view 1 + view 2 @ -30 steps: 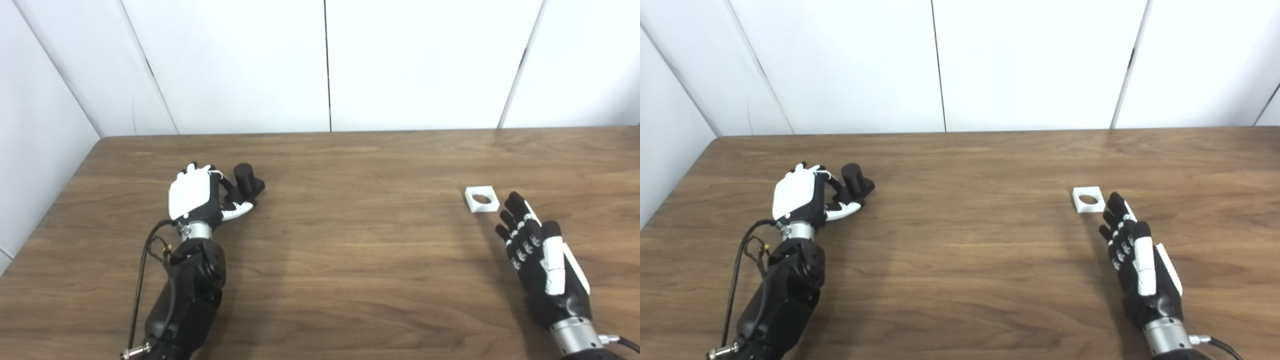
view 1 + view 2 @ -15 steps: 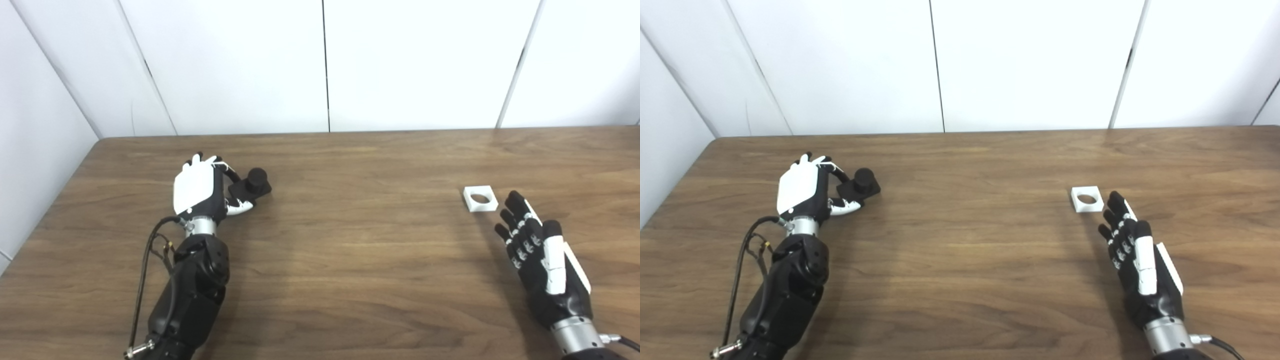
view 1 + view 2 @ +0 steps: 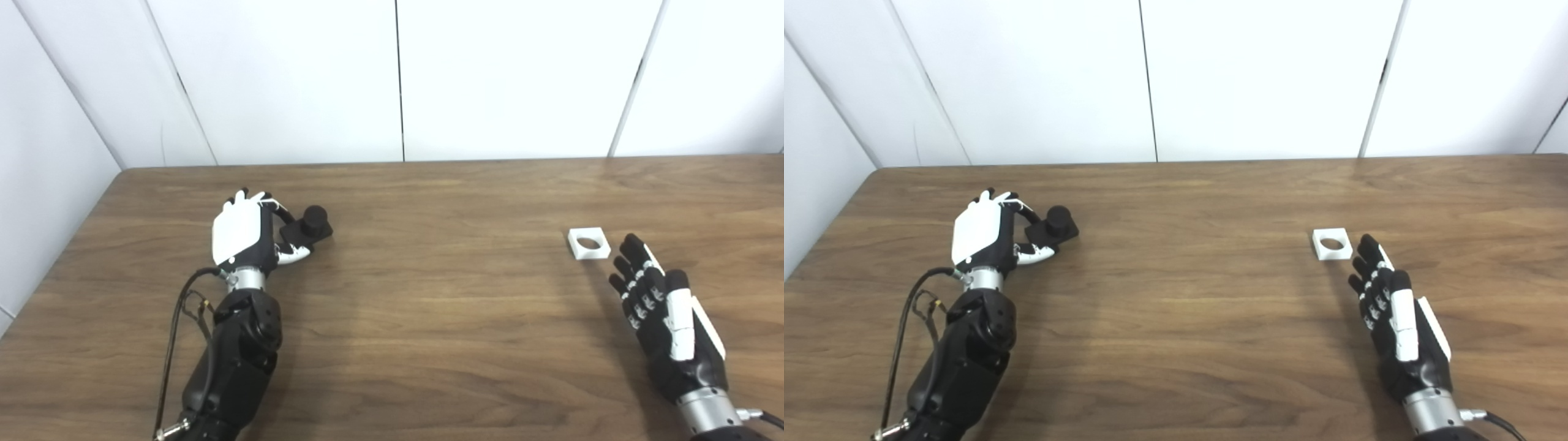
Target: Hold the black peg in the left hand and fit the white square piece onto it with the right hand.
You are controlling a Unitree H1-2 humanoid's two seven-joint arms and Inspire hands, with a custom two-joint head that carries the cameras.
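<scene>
left hand at black peg, right hand idle beside white square piece

the left hand point(image 3: 240, 236) sits at the left side of the wooden worktop point(image 3: 429, 294), back of the hand facing the cameras, white cover plate uppermost. its fingers point(image 3: 283, 215) curl round the near edge of the black peg point(image 3: 308, 225), which is held by its square base with the round post tipped toward the cameras. the base does not lie flat on the worktop; how firm the hold is cannot be told from either view. the thumb tip shows white just below the base.

the white square piece point(image 3: 1332, 244) lies flat on the worktop at the right side, its round hole facing up. it is well apart from the peg.

the right hand point(image 3: 1390, 318) is stretched out flat, fingers extended and slightly apart, holding nothing. its fingertips point(image 3: 1366, 243) point toward the white square piece and end just beside its right edge; contact is not evident.

a cable point(image 3: 177, 324) runs along the left forearm. white wall panels point(image 3: 398, 79) stand behind the worktop.
</scene>
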